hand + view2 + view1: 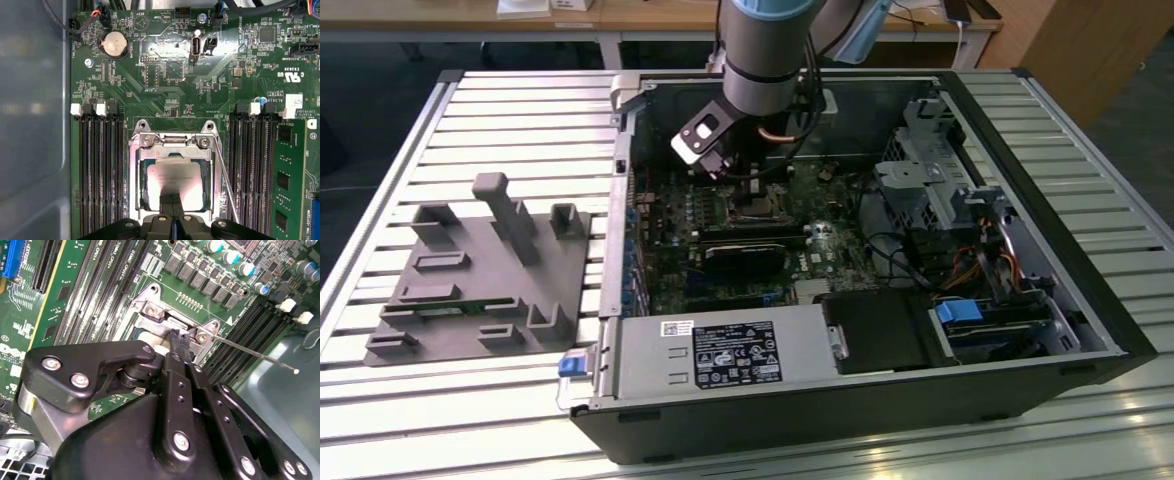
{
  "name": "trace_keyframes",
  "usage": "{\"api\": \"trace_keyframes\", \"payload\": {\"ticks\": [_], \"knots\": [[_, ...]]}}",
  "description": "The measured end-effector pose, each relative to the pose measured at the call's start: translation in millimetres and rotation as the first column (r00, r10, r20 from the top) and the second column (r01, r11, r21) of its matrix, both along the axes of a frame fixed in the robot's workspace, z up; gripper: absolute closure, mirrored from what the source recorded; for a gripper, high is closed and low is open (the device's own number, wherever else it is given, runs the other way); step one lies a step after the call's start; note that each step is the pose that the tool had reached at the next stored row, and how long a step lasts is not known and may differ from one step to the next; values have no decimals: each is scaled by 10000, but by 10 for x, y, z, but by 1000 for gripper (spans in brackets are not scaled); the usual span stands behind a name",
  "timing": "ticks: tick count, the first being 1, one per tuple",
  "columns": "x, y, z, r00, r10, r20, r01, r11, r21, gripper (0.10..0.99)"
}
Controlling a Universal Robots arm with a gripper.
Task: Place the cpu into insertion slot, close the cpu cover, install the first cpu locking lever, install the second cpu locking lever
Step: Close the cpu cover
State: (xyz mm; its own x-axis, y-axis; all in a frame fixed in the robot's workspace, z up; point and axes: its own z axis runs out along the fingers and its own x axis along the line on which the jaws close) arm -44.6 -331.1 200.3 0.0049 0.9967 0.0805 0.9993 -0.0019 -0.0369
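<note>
The cpu (pixel 172 175) lies flat in the insertion slot (pixel 131 190) on the green board, its silvery top showing through the window of the cpu cover (pixel 209 177), which lies down over it. My gripper (pixel 171 199) is shut, its black fingertips pressed together at the cover's near edge over the cpu. In the second wrist view the gripper (pixel 179 342) has its tips against the socket's metal frame (pixel 150 307). A thin wire locking lever (pixel 225 185) stands free beside the socket, sticking out at an angle (pixel 250 354). In the exterior view the gripper (pixel 718 170) reaches down into the computer case.
Long black memory slots (pixel 100 170) flank the socket, and a green card (pixel 290 170) sits beyond them. A coin battery (pixel 115 44) is on the board. The case wall (pixel 627 200), a drive cage (pixel 921 170) and a power supply (pixel 720 350) surround the board. A grey fixture (pixel 480 270) rests on the slatted table.
</note>
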Motion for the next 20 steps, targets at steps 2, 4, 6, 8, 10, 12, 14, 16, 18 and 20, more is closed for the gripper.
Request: {"api": "trace_keyframes", "payload": {"ticks": [2, 4, 6, 8, 10, 12, 14, 16, 18, 20], "knots": [[17, -1, -7, 10000, -1, -10, 1, 10000, -7, 980], [37, -1, -11, 10000, -1, -8, 1, 10000, -4, 980], [55, 0, -12, 10000, -1, -6, 1, 10000, 0, 980], [68, 3, -12, 10000, 0, -6, 0, 10000, 0, 980], [81, 9, -12, 10000, 0, -6, 0, 10000, 1, 980], [86, 22, -12, 10000, -2, -4, 2, 10000, 1, 980], [88, 43, -12, 10000, 0, -5, 0, 10000, 2, 980], [89, 60, -12, 10000, 0, -5, 0, 10000, 1, 980], [90, 66, -9, 10000, 1, -4, -1, 10000, 5, 980], [91, 68, 16, 10000, 1, -1, -1, 10000, 12, 980]]}}
